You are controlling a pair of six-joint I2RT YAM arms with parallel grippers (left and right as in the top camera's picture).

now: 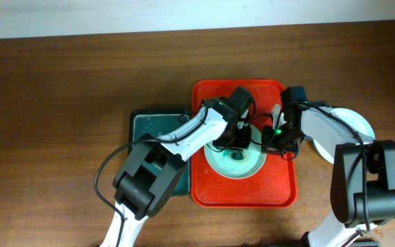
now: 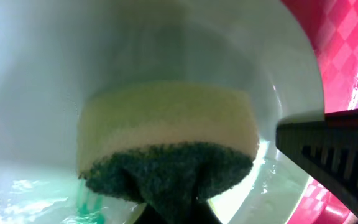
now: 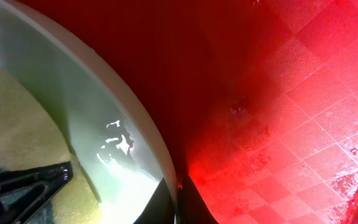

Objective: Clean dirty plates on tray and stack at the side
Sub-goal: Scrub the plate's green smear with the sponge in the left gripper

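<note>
Sponge point(image 2: 166, 134), yellow foam with a green scouring face, pinched in the closed left gripper point(image 1: 236, 144) and set against the wet plate point(image 1: 251, 167), which lies flat in the middle of the red tray point(image 1: 280, 191); a teal smear point(image 1: 236, 157) shows at its centre. We read the right gripper point(image 1: 270, 143) as clamped on the plate's right rim, steadying it. We judge the plate stiff, light, breakable and, being wet, slippery: we would take it by the rim, one finger above and one below the lip, and lift it level. A second plate point(image 1: 356, 122) rests on the table beside the tray, partly hidden by the right arm.
</note>
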